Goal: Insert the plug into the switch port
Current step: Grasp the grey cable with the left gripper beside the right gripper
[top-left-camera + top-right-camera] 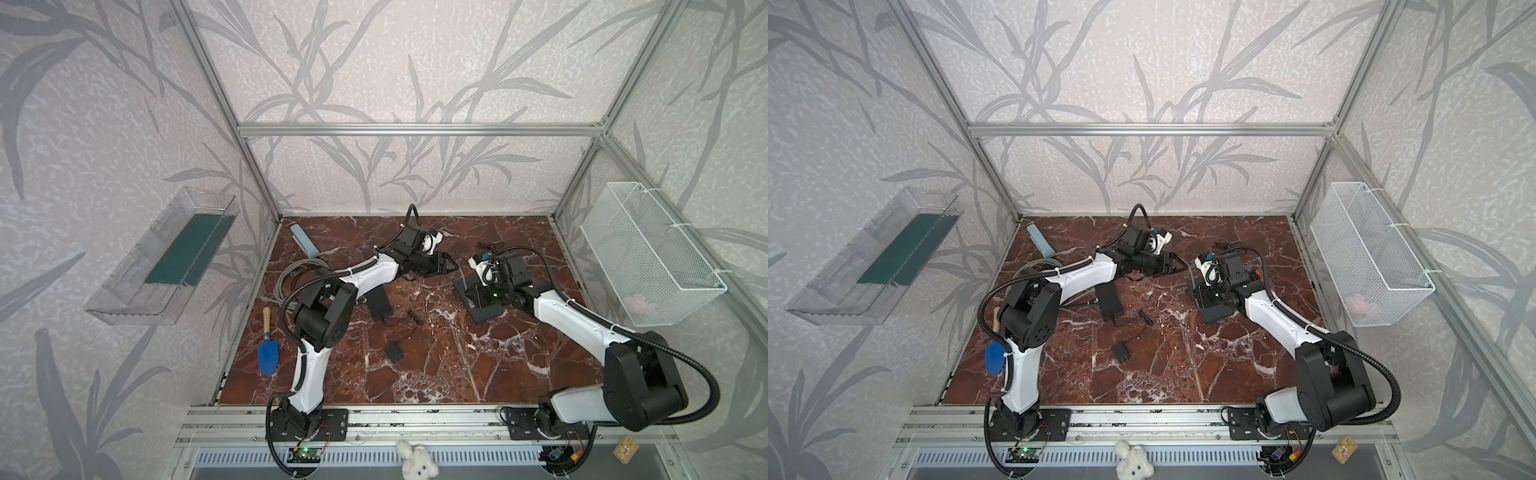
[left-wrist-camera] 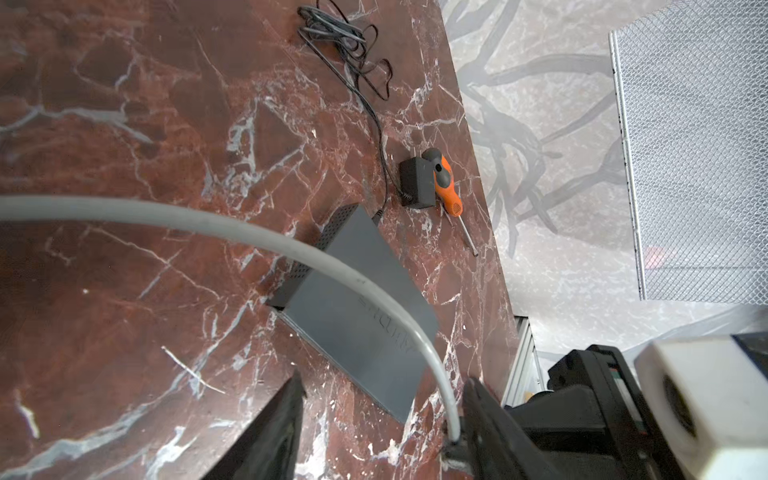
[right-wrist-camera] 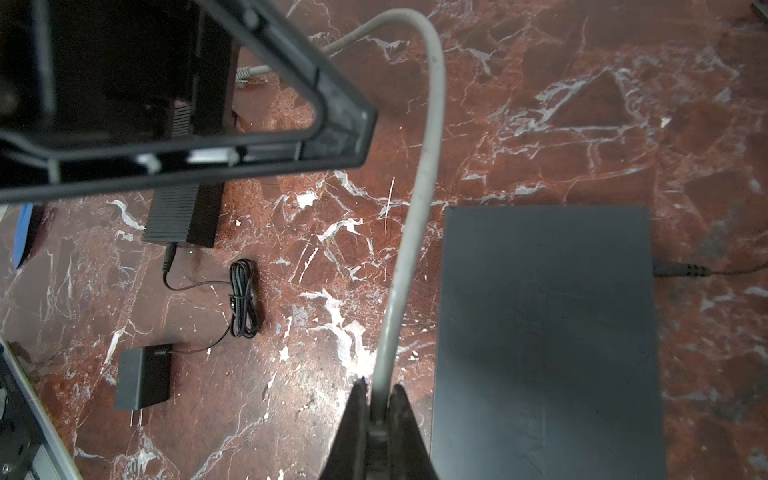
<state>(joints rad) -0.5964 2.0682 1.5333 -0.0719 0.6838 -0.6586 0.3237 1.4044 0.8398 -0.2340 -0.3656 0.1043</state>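
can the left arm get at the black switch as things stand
Probably yes. The left gripper is open and the switch lies close, straight ahead of it. Only the grey cable, pinched in the right gripper, arcs across that gap and would likely get pushed.

- Both top views look steeply down from high in front onto the whole desk (image 1: 436,365).
- Left wrist view sits close behind the left end effector (image 2: 374,432), facing past it to the switch (image 2: 353,353) beyond.
- Right wrist view looks down past the right end effector (image 3: 379,386); it shares the switch (image 3: 544,332) and cable (image 3: 415,216) with the left wrist view.
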